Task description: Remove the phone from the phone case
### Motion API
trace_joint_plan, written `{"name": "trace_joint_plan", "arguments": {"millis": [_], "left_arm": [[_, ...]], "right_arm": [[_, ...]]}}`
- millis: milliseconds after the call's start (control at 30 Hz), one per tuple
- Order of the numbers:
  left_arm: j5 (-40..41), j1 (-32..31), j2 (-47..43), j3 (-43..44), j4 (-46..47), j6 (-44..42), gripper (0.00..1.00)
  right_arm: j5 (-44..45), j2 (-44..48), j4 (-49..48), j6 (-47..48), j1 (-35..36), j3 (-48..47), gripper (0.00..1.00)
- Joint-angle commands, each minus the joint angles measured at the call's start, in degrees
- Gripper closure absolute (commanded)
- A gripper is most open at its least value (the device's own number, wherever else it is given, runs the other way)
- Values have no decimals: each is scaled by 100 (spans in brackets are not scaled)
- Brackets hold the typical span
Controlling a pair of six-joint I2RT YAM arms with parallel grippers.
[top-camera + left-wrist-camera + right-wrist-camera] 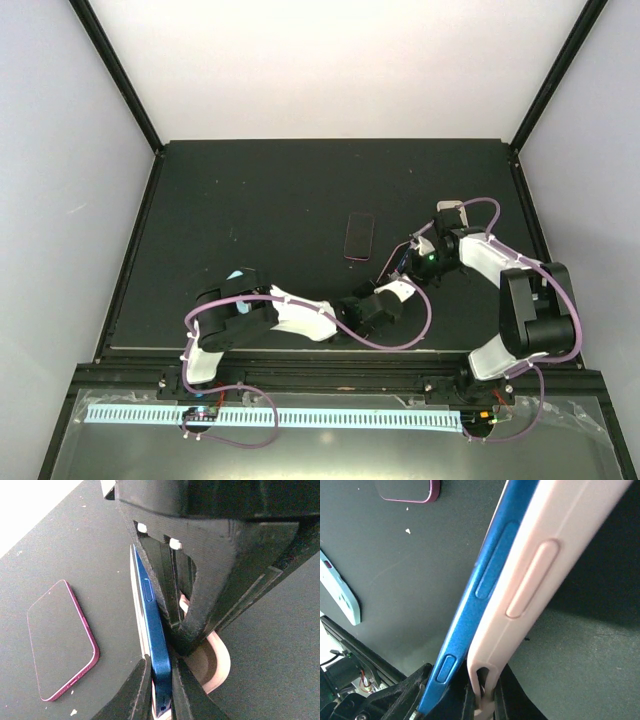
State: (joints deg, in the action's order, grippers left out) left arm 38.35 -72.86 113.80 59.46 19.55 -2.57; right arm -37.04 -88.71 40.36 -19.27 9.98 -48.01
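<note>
Both sets of jaws are clamped tight: the left jaws pinch one end of the blue phone, held on edge, and the right jaws nip the rim of the pink case. Phone and case sit pressed side by side between the two arms over the desk, splitting apart only down by the right jaws. A dark phone with a magenta rim lies flat nearby, and a pale blue case lies further off.

We see the left arm and right arm: black joints, white shells, purple cables looping from bases at the table's near edge; the left gripper's fingers are matte black.
</note>
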Motion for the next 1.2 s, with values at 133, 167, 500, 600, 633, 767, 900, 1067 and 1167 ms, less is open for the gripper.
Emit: {"name": "trace_joint_plan", "arguments": {"millis": [133, 167, 500, 600, 633, 767, 900, 1067, 1167], "left_arm": [[308, 123, -195, -248, 352, 11, 98], [326, 123, -276, -354, 444, 17, 98], [377, 127, -858, -1064, 1211, 83, 98], [503, 106, -1115, -1360, 1538, 67, 98], [502, 105, -1200, -1479, 1669, 71, 98], [425, 105, -1449, -1784, 1933, 119, 98], [344, 105, -1683, -2092, 2195, 149, 98], [282, 105, -2011, -2472, 2524, 209, 98], [263, 105, -2139, -2616, 2626, 236, 98]], "right_arm": [[60, 450, 400, 141, 31, 49, 99], [163, 497, 378, 150, 31, 44, 99], [1680, 657, 251, 539, 26, -198, 99], [1898, 680, -30, 580, 20, -91, 99], [1924, 698, -126, 602, 27, -46, 99], [1911, 757, -265, 625, 23, -87, 99], [2044, 687, -201, 643, 22, -278, 99], [2554, 648, -343, 662, 22, -247, 99], [2622, 567, -397, 742, 22, -272, 99]]}}
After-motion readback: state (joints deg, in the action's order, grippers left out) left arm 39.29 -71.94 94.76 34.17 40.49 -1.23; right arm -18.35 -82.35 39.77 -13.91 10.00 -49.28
